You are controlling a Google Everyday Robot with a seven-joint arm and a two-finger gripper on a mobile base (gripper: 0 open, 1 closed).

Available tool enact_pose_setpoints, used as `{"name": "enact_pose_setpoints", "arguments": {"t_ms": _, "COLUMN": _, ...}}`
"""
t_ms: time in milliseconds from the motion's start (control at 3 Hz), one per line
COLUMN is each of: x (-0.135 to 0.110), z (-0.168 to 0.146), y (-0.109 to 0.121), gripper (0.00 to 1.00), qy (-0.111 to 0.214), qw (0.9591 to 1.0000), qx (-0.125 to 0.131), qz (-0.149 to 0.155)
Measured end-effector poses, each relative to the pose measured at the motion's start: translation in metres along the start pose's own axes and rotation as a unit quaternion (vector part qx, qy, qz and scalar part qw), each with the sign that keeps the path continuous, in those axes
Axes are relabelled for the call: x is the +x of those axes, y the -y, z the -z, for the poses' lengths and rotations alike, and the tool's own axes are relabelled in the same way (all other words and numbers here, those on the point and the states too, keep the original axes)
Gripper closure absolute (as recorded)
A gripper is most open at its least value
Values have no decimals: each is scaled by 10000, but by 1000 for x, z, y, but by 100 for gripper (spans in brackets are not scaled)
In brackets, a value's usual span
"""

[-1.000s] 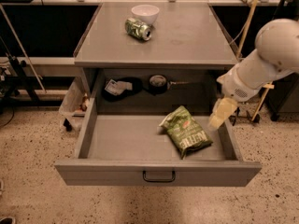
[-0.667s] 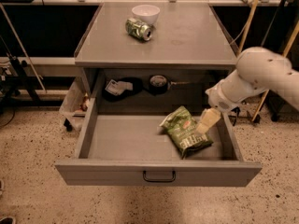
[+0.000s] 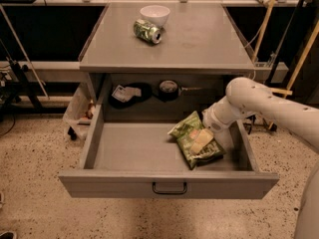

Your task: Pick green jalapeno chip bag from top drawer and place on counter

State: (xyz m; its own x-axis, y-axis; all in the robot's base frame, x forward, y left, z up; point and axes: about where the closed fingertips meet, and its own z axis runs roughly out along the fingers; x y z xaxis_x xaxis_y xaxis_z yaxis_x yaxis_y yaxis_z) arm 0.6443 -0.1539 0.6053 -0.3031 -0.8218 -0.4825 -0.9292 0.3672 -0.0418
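The hand [image 3: 202, 141] is coming in from beside the green jalapeno chip bag [image 3: 185, 128] onto it inside the top drawer [image 3: 132, 153], though whether it is clamped cannot be told.

You get soft, even light from above. The counter [image 3: 199, 39] is less bright than the floor, with a faint pale sheen near its middle. The recess beneath it and the upper left and upper right of the frame fall into deep shadow. At centre right, the gripper [image 3: 202, 141] sits over the green jalapeno chip bag [image 3: 185, 128] in the top drawer [image 3: 134, 153]. The bag's foil catches small highlights.
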Motion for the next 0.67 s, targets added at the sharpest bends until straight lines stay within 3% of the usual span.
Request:
{"name": "enact_pose_setpoints", "arguments": {"t_ms": 333, "x": 1, "z": -4, "y": -1, "gripper": 0, "qy": -1, "qw": 10000, "qx": -23, "qz": -11}}
{"name": "enact_pose_setpoints", "arguments": {"t_ms": 667, "x": 1, "z": -4, "y": -1, "gripper": 19, "qy": -1, "qw": 10000, "qx": -23, "qz": -11}}
